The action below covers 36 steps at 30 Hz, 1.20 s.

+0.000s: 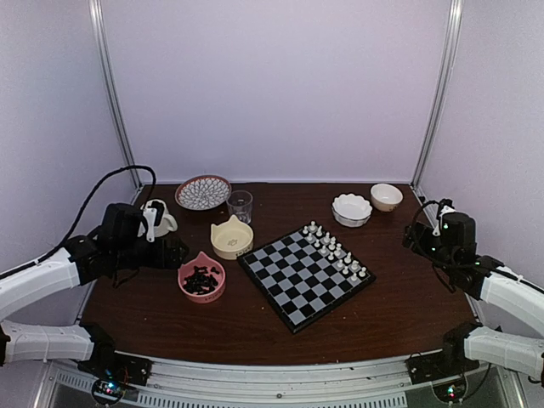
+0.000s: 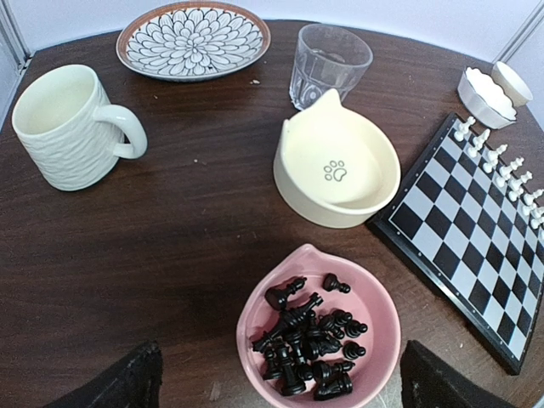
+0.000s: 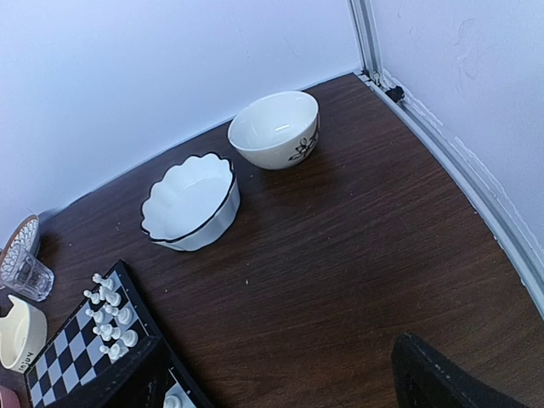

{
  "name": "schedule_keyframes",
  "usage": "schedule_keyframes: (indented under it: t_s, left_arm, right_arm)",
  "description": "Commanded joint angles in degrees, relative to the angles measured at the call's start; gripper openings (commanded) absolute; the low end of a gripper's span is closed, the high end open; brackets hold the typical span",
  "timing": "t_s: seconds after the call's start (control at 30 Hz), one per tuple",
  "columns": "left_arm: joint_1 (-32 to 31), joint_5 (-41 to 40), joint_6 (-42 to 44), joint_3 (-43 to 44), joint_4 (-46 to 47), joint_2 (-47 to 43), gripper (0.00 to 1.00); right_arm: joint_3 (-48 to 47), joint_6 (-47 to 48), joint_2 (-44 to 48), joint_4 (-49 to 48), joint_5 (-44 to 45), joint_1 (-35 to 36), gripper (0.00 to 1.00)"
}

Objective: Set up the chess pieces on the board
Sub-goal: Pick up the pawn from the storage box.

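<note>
Both spread, empty: left gripper (image 2: 280, 370) near chess pieces (image 2: 308, 340) heaped in pink bowl (image 2: 387, 327) left of board (image 2: 476, 229), right gripper (image 3: 306, 374) idle. Next: lower, pinch one piece.

The board (image 1: 302, 280) is checked black and light grey, black-bordered, with white chessmen (image 1: 334, 249) on its far-right side. Left of it, black chess pieces (image 2: 306, 344) lie in a pink bowl (image 2: 378, 306); the far-left plate (image 2: 194, 38) shows dark-outlined white petals, brown-rimmed.

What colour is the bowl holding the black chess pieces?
Pink; the left wrist view shows the bowl best.
</note>
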<state>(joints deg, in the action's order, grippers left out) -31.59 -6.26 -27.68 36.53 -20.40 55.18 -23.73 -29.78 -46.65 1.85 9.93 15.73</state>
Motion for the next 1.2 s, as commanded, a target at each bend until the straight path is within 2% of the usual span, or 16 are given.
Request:
schedule_keyframes:
  t_s: [0.0,0.2,0.4,0.5,0.67,0.9,1.0,1.17]
  left_arm:
    - [-0.02,-0.61,1.11,-2.19,4.85,-2.44,0.98]
    - [-0.02,-0.15,1.19,-4.20,6.56,-3.11,0.98]
    - [-0.05,9.33,4.69,-6.00,11.83,-2.26,0.97]
    - [-0.09,13.58,6.91,-6.32,13.67,-1.31,0.89]
    - [-1.52,16.16,9.25,-5.42,13.92,0.61,0.77]
    - [-5.32,13.19,12.82,-2.87,11.58,4.05,0.62]
    - [-6.85,11.30,14.01,-0.94,9.82,7.00,0.54]
    - [-10.09,4.51,15.12,2.82,7.02,12.85,0.46]
  right_arm:
    - [0.26,0.51,0.15,-0.17,1.03,-0.08,0.94]
    - [0.26,-0.20,0.68,0.32,2.17,-0.08,0.97]
    - [1.00,-0.98,0.02,-1.32,2.34,-0.08,0.98]
    - [1.16,-0.98,-0.70,-1.67,1.26,-0.08,0.98]
    - [0.65,-0.69,-2.64,-1.67,-0.67,-0.08,0.97]
    - [0.00,-0.85,-4.13,-3.07,-2.28,-0.08,0.97]
    - [0.02,-0.67,-4.19,-3.20,-2.37,-0.08,0.97]
    - [-0.09,-0.63,-4.89,-3.84,-2.96,-0.08,0.96]
